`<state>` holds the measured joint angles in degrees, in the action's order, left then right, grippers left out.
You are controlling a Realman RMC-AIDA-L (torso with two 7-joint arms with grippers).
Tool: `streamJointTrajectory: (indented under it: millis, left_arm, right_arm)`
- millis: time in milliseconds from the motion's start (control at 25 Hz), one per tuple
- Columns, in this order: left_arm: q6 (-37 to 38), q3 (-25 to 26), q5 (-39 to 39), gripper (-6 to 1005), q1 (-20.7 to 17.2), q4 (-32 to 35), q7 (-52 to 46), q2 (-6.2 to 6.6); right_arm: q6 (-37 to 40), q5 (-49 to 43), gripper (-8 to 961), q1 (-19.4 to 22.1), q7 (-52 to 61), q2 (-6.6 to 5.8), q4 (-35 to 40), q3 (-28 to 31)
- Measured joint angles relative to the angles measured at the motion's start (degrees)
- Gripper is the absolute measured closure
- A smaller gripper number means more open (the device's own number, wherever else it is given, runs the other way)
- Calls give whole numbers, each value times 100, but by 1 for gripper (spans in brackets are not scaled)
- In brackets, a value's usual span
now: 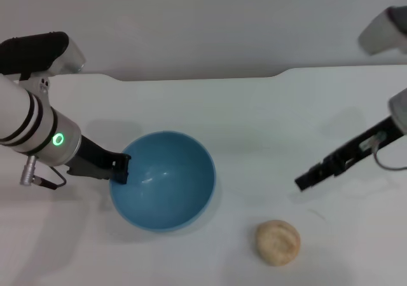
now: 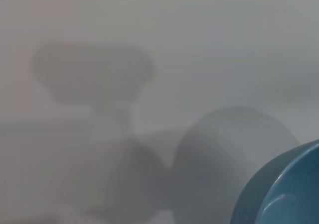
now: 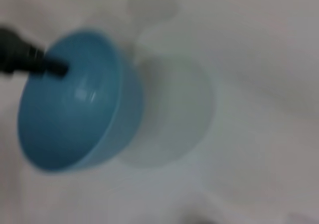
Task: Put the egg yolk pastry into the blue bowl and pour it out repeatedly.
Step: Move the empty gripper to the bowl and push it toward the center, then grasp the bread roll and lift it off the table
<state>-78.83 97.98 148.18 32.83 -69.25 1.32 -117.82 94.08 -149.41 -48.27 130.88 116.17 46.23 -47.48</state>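
The blue bowl [image 1: 166, 183] is on the left half of the white table and looks empty. My left gripper [image 1: 121, 170] is shut on its left rim and holds it tilted. The bowl's edge shows in the left wrist view [image 2: 286, 189]. The right wrist view shows the tilted bowl [image 3: 70, 117] with the left gripper [image 3: 54, 67] on its rim and a shadow beneath. The egg yolk pastry [image 1: 278, 241] lies on the table near the front, to the right of the bowl. My right gripper [image 1: 305, 182] hangs above and behind the pastry, apart from it.
The white table [image 1: 254, 117] ends at a back edge with a pale wall behind it. A grey-white part of the robot [image 1: 385, 30] shows at the top right corner.
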Motion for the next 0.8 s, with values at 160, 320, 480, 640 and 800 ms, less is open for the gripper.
streamJointTrajectory:
  millis: [160, 320, 480, 640, 800]
  left_arm:
    - [7, -10, 1, 982, 17, 0, 9, -2]
    - [7, -15, -17, 982, 19, -1, 17, -4]
    - [11, -22, -28, 982, 23, -5, 19, -9]
    - [17, -25, -32, 982, 42, -15, 21, -15]
    - [22, -26, -39, 982, 89, -10, 25, -14]
  right_arm:
    - [33, -6, 444, -29, 199, 116, 21, -642]
    - [1, 34, 444, -79, 249, 216, -29, -1088]
    - [-182, 117, 444, -172, 287, 264, -290, -1406]
    - [-635, 124, 444, -271, 459, 273, -676, -1832]
    - [-870, 172, 445, -284, 490, 281, -848, -2133]
